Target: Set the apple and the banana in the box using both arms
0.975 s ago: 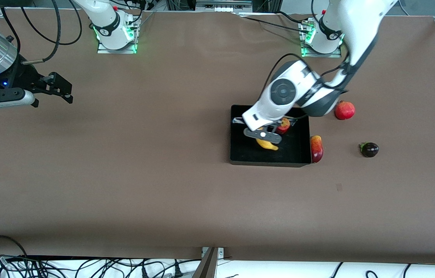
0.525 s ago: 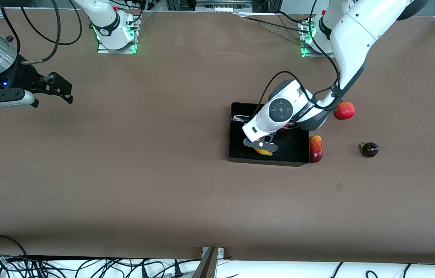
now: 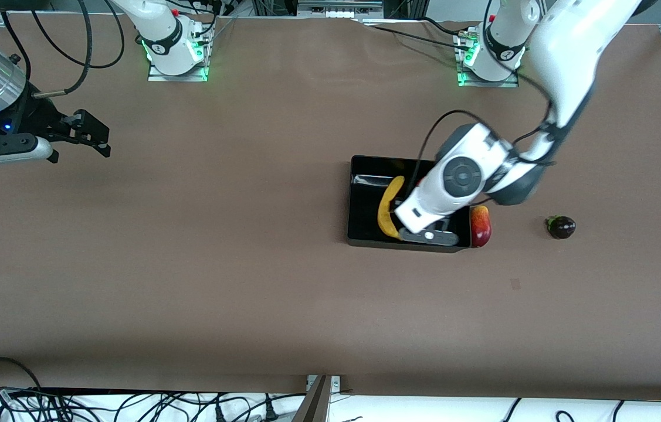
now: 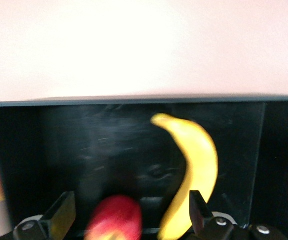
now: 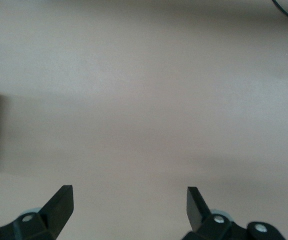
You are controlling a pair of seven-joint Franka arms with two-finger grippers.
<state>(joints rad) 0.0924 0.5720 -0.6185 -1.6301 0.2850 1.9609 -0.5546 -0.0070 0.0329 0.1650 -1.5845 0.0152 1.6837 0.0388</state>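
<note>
- hovering over the box (image 3: 355, 199), the left gripper (image 4: 128, 222) had its fingers spread apart, gripping nothing
- the banana (image 3: 387, 206) lay inside the box, toward the right arm's end
- the apple (image 4: 114, 218) sat in the box beside the banana
- the right gripper (image 5: 129, 212) waited with fingers apart over the bare table (image 3: 219, 264)

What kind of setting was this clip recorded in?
Most likely a robotics lab bench. Two arms are bolted to a brown-covered table, loose cables trail along its edge nearer the camera, and what look like toy fruits, such as a banana, serve as props around a black box.
</note>
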